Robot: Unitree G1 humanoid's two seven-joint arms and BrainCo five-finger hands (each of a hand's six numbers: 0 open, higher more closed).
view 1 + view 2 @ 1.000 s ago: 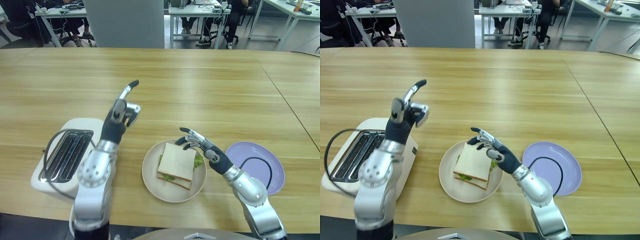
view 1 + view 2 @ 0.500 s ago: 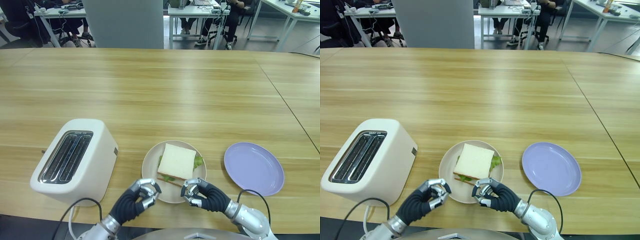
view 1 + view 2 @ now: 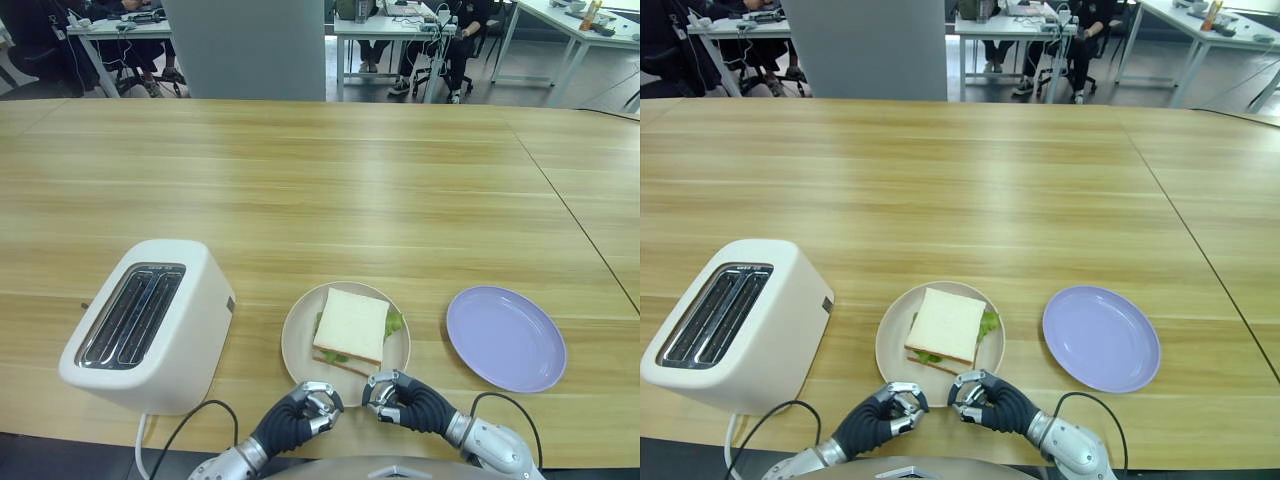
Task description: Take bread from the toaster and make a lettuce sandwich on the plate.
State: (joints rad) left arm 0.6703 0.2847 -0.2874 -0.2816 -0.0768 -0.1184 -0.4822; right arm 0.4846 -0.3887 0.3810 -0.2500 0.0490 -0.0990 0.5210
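A sandwich (image 3: pixel 351 329) of two white bread slices with green lettuce between them lies on the round beige plate (image 3: pixel 297 340) near the table's front edge. The white toaster (image 3: pixel 147 322) stands to its left, both slots dark and bare. My left hand (image 3: pixel 305 413) and right hand (image 3: pixel 397 396) hang close together just in front of the plate's near rim, fingers curled, holding nothing. Neither hand touches the sandwich.
An empty purple plate (image 3: pixel 505 338) lies right of the beige plate. My left arm's black cable (image 3: pixel 190 428) loops at the front edge. Behind the wooden table (image 3: pixel 320 190) stands a grey pillar (image 3: pixel 245 45) with desks and seated people.
Both arms came down from above the toaster and the sandwich to the front edge and their fingers curled. In the last half second the two hands drew closer together.
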